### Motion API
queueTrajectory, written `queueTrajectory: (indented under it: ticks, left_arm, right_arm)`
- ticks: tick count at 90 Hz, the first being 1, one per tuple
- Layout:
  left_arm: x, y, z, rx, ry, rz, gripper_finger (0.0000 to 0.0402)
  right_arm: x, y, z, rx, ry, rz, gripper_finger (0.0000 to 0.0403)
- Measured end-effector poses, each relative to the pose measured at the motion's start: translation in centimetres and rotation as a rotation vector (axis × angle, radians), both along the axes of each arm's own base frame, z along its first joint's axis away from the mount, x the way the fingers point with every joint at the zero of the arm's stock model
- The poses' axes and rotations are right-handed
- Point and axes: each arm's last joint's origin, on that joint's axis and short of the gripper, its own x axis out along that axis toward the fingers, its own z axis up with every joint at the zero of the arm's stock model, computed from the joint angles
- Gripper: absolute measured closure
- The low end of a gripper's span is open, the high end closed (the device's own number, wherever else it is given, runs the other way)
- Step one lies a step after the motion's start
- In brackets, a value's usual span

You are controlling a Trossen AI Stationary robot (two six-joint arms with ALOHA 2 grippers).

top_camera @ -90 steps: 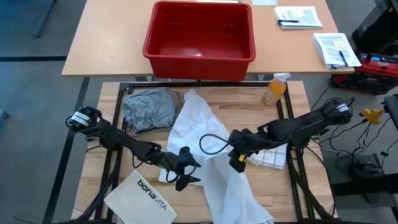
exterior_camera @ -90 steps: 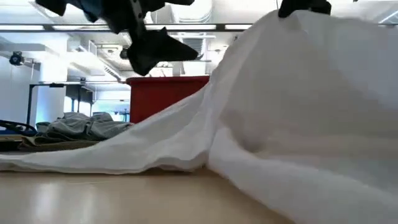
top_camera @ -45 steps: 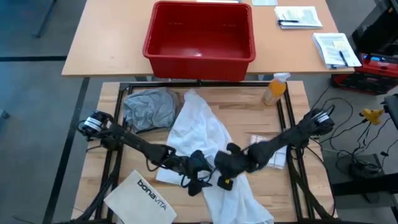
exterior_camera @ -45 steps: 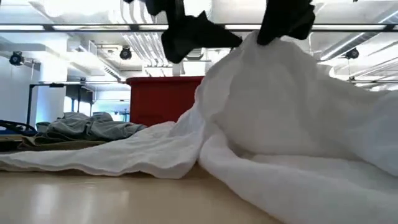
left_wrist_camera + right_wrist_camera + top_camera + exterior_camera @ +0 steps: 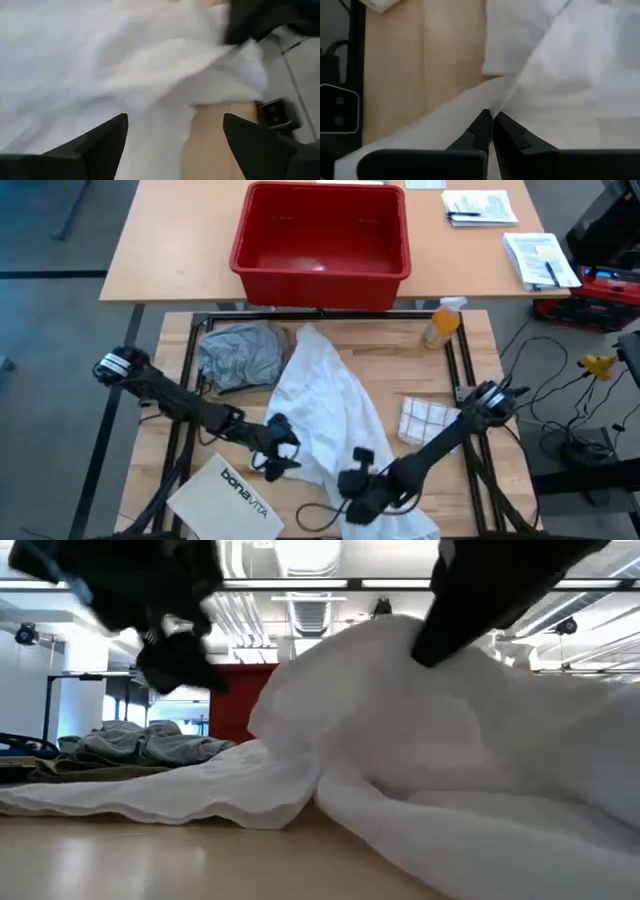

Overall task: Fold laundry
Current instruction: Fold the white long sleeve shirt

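A large white shirt lies crumpled down the middle of the table, from the far side to the near edge. My right gripper is shut on it near the table's near edge, where the cloth rises into a peak. My left gripper stands open just left of the shirt, and its wide-spread fingers hover over white cloth. A grey T-shirt lies bunched at the far left, on top of a tan layer. My right gripper pinches a bit of the white shirt between its two shut fingertips, coming slanting from above and from the table's right. One layer or several, I cannot tell. The held part is raised into a peak; the rest lies slack on the table.
A white bag printed "bonavita" lies at the near left, close to my left gripper. A checked cloth lies at the right and a spray bottle stands at the far right. A red bin sits on the table beyond.
My right gripper has gone toward the table's near edge and somewhat left, still shut on the shirt, dragging the raised peak of cloth with it. My left gripper went right toward the shirt's middle, then back left to the shirt's left side.
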Motion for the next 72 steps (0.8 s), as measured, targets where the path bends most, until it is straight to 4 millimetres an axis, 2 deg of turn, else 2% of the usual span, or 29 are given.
queueTrajectory:
  ticks: [9,31,45,55,64,72]
  left_arm:
    - [-1.2,0.5,-1.9,0.008,0.074,0.007,0.0090]
    - [-2.5,1.1,-4.1,0.020,0.145,-0.007,0.0090]
    - [-3.8,1.7,-5.6,0.033,0.214,0.004,0.0090]
    - [-4.6,2.0,-6.1,-0.040,0.253,-0.018,0.0090]
    - [-5.8,2.1,-6.2,-0.069,0.275,-0.022,0.0090]
    - [-6.5,2.5,-6.1,-0.072,0.280,-0.004,0.0090]
  right_arm:
    - [1.1,0.5,-1.4,0.001,0.042,-0.038,0.0403]
    - [3.7,-0.3,-3.7,0.092,0.103,-0.195,0.0403]
    - [4.4,-0.2,-3.8,0.148,0.103,-0.227,0.0403]
    - [4.2,-0.2,-5.0,0.160,0.125,-0.300,0.0403]
    - [4.7,0.3,-4.6,0.205,0.091,-0.238,0.0397]
    - [5.0,0.9,-4.1,0.233,0.048,-0.157,0.0374]
